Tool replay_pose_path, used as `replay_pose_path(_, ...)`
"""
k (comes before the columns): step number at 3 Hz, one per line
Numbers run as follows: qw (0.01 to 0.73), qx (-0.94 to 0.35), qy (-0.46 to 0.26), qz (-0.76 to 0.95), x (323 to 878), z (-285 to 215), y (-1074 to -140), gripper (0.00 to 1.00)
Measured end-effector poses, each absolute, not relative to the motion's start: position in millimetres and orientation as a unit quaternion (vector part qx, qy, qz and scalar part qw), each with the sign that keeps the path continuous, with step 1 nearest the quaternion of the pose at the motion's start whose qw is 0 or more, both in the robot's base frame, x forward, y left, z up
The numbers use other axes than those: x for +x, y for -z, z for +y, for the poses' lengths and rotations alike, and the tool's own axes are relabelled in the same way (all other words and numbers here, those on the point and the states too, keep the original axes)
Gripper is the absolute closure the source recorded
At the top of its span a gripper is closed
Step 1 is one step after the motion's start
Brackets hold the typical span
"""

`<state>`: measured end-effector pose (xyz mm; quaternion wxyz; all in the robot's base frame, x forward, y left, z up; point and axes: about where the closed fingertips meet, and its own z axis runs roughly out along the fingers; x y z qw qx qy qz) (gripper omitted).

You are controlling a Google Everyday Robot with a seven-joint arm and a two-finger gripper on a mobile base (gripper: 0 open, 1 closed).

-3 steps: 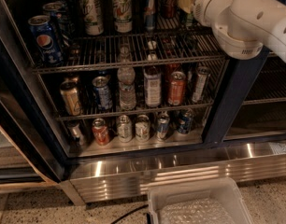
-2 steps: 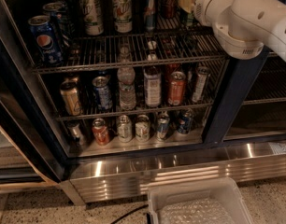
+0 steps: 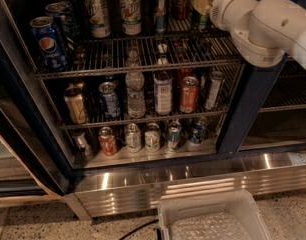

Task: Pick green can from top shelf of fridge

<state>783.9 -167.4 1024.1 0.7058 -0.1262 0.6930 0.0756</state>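
The fridge (image 3: 243,109) stands open, its dark blue frame showing. Its top shelf (image 3: 143,64) is a wire rack. From left to right it holds a blue Pepsi can (image 3: 47,43), dark cans behind it, two white cans with green logos (image 3: 99,15), a slim can and a red cola can (image 3: 181,0). A greenish can (image 3: 199,8) stands at the shelf's right end; I take it for the green can. My gripper (image 3: 209,6) is at the end of the white arm (image 3: 263,26). It reaches in from the right at that can's level and is mostly hidden against it.
A lower wire rack and the fridge floor hold several cans and bottles. The shiny steel base (image 3: 193,176) runs below. A white plastic bin (image 3: 213,219) sits on the floor in front, with a dark cable (image 3: 135,230) beside it. The open door (image 3: 13,149) is at the left.
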Motion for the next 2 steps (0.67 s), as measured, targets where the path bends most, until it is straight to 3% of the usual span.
replay_pose_path(2,0.712,-0.162,-0.108,0.675,745,-175,-1040,1.00)
